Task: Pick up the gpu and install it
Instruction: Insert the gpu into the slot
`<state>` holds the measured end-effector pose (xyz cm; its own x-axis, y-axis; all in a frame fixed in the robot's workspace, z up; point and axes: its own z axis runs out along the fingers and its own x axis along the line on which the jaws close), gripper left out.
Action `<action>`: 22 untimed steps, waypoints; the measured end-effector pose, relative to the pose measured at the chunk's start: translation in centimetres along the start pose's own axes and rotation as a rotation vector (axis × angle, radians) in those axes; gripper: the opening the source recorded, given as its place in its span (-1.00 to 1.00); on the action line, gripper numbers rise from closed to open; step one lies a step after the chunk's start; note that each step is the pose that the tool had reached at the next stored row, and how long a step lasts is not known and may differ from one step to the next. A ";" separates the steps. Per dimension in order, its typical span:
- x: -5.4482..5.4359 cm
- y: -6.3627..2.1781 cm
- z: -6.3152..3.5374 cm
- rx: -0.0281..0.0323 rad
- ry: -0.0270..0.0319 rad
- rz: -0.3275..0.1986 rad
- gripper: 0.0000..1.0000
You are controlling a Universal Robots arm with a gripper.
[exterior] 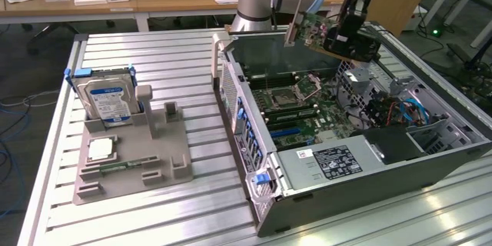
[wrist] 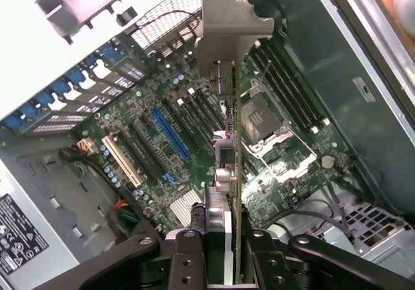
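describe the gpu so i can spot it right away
Find the open computer case on the metal table. Above its far end the hand grips the gpu, a green circuit card with a silver end bracket. Unlike the hard drive, it hangs in the air.

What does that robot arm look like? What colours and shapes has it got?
The arm is a thick, rounded silver-grey tube with pale blue caps at its joints. Its end effector is black, with hinged metal fingers studded with bolts.

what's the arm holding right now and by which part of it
the gpu, pinched across its flat faces by the pincer at the end away from its silver bracket, above the open case.
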<state>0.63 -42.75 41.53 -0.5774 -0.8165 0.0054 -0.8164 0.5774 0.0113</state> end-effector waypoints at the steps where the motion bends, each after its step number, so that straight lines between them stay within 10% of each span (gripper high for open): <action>1: 0.0 0.00 0.00 0.0001 0.0001 -0.012 -0.44; 22: 0.0 0.00 0.00 0.0014 0.0029 -0.250 -0.44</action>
<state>0.63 -42.75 41.53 -0.3573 -0.9340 0.0055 -0.9339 0.3574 0.0113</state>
